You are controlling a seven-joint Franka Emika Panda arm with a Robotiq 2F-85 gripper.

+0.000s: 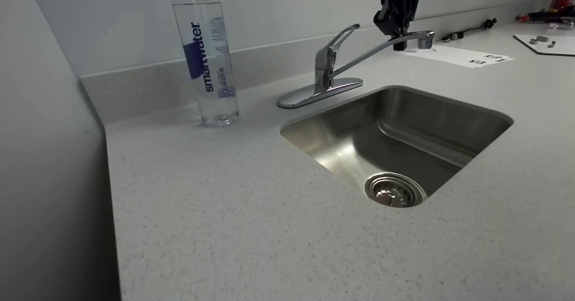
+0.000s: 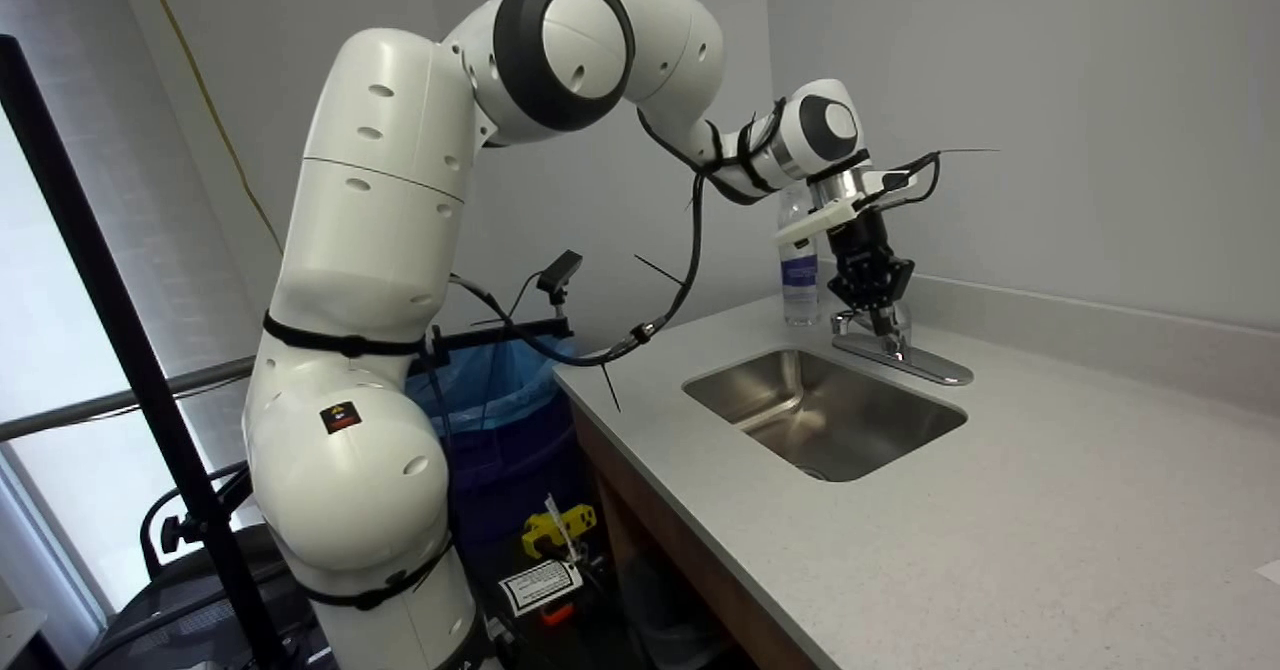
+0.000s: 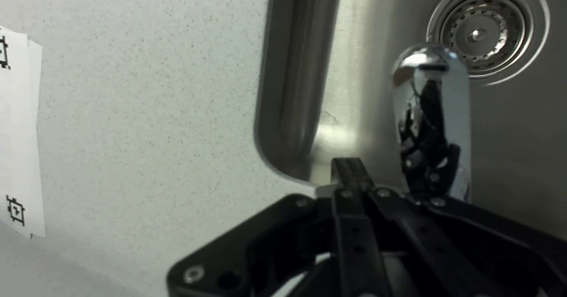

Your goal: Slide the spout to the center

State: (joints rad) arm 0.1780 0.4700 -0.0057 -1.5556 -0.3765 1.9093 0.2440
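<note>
The spout (image 1: pixel 368 55) is a slim chrome arm rising from the faucet body above an oval base (image 1: pixel 296 99) behind the sink. In the wrist view its rounded end (image 3: pixel 436 97) lies over the sink, with the drain at upper right. My gripper (image 1: pixel 399 46) is beyond the spout in that exterior view, its fingertip showing just below the arm. In the wrist view the shut, empty fingers (image 3: pixel 352 170) are left of the spout. I cannot tell whether they touch it. In an exterior view the gripper (image 2: pixel 885 322) hides most of the spout.
A water bottle (image 1: pixel 209 58) stands near the faucet base. The steel sink (image 1: pixel 444 108) is set in the counter. A wall and low backsplash (image 1: pixel 269 69) run behind the faucet. Marked paper (image 1: pixel 453 56) and a cable (image 1: pixel 471 29) lie farther along the counter.
</note>
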